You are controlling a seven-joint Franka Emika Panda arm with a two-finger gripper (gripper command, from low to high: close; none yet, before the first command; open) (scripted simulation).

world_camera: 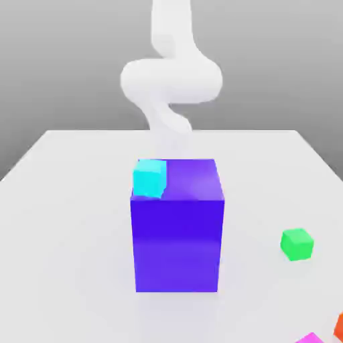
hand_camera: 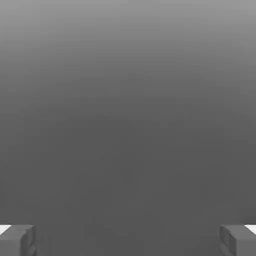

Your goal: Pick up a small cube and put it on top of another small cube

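The small magenta cube (world_camera: 310, 338) sits at the counter (world_camera: 67, 221) front edge, mostly cut off, beside an orange cube (world_camera: 339, 326); its facing is unclear. The tool (hand_camera: 128, 240) is spread wide, holding nothing.

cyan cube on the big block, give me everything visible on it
The cyan cube is a small, plain, smooth-looking cube, uniformly bright cyan with no markings. It sits flat and upright on the top face of the big blue-violet block, at the top's corner toward the exterior view's left and the camera, edges roughly aligned with the block's. It touches nothing but the block. The white arm rises behind it, apart from it.
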